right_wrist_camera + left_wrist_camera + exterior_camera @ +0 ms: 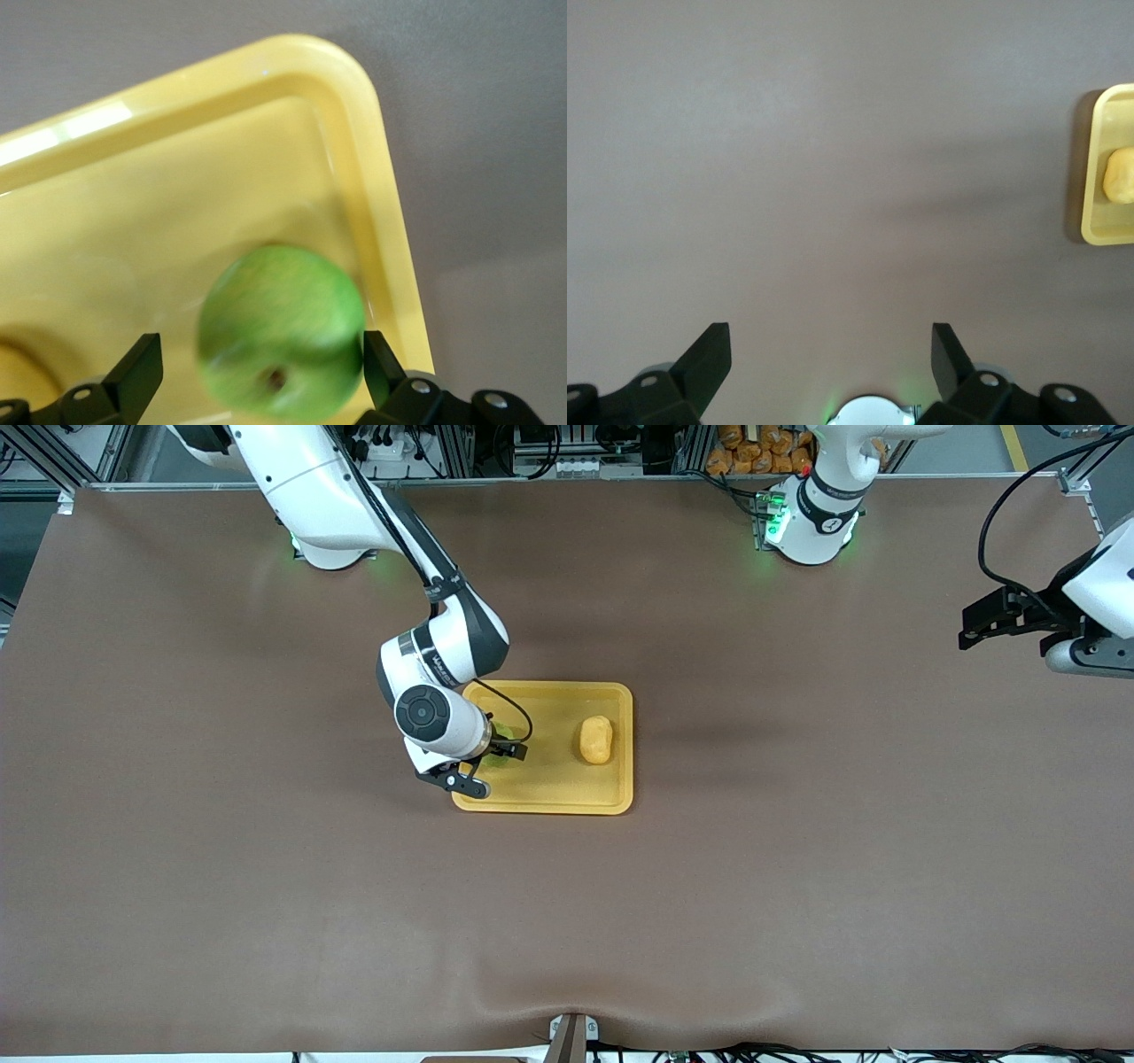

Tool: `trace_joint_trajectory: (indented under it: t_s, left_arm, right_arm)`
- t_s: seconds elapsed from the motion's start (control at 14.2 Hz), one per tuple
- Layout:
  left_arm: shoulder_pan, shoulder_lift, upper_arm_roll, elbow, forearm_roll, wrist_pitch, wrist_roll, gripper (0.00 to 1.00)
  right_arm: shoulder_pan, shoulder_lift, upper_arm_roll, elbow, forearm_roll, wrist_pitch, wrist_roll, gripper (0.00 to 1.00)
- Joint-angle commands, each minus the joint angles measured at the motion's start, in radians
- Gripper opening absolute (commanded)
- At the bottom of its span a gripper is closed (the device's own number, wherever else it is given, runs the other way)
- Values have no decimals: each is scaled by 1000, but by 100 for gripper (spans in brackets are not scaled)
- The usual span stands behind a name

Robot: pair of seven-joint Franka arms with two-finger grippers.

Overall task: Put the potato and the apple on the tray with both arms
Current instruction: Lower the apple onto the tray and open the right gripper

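potato [596,740] lies in tray [554,799], long axis toward the robots; right pincer [261,363] released around apple [282,332]; left pincer [831,354] released, waiting over bare tabletop [797,868].

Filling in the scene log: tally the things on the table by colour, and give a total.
Yellow-orange: 2, the tray and the potato lying in it.
Green: 1, the apple over the tray, between the fingers of the right gripper.
Total: 3.
The left gripper waits open over bare table at its own end.
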Motion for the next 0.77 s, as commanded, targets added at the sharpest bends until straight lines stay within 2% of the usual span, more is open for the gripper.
trace_joint_trajectory:
  t_s: [0.0,0.21,0.49,0.7]
  left_arm:
    - [34,-24,-2,2,-18,-35,3,100]
    - [33,-21,0,-2,-20,-25,-24,100]
    - [26,-18,-2,-2,-20,-5,-38,100]
    - [25,-11,-5,-2,2,0,-38,100]
  right_arm:
    - [-8,-5,-8,108,12,-131,10,100]
    - [-46,-9,-10,186,8,-211,7,100]
    - [-129,-6,-10,358,-6,-421,1,100]
    - [-195,-16,-10,421,-40,-486,-1,100]
